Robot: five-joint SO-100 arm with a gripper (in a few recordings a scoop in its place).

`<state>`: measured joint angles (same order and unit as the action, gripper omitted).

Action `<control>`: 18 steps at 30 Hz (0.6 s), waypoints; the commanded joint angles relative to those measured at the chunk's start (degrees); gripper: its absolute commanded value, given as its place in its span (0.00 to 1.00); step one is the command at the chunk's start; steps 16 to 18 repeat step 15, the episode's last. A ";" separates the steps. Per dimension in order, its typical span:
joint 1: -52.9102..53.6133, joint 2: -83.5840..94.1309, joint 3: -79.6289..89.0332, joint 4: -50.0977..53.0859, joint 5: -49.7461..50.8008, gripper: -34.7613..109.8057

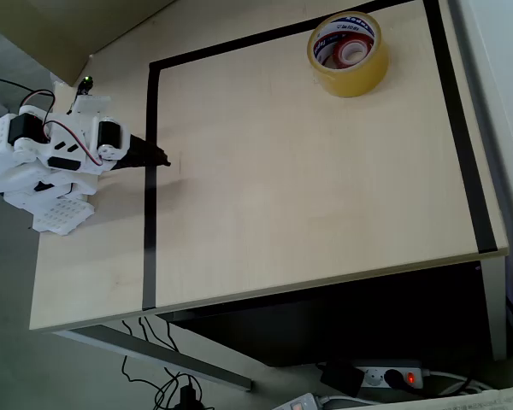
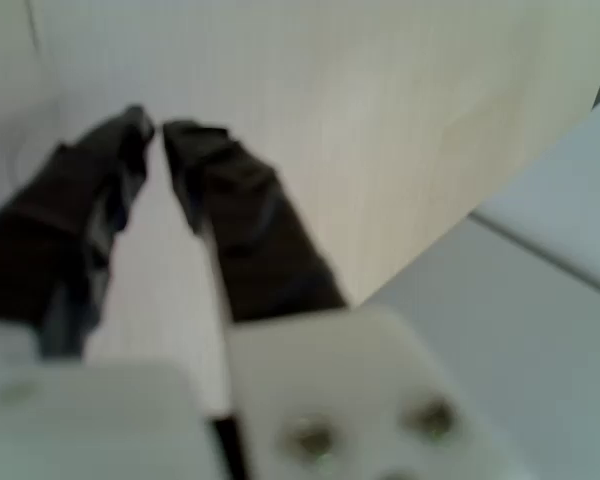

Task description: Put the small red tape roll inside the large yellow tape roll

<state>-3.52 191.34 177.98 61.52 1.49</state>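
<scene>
The large yellow tape roll (image 1: 348,53) lies flat at the far right of the table in the overhead view. The small red tape roll (image 1: 351,53) sits inside its white core, only part of its red ring showing. My gripper (image 1: 160,160) is far off at the table's left side, over the black tape line, its black fingers together and pointing right. In the wrist view the gripper (image 2: 158,130) hangs above bare wood; its two dark fingertips nearly touch, with nothing between them.
A black tape border (image 1: 150,196) frames the work area on the light wooden table (image 1: 299,196). The white arm base (image 1: 51,162) stands at the left edge. Below the table's front edge lie a power strip (image 1: 393,376) and cables.
</scene>
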 commanded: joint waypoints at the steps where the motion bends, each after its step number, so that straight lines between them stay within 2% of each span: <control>1: -1.85 -0.18 0.70 8.96 4.22 0.24; 18: -2.37 -0.18 0.70 8.96 4.22 0.24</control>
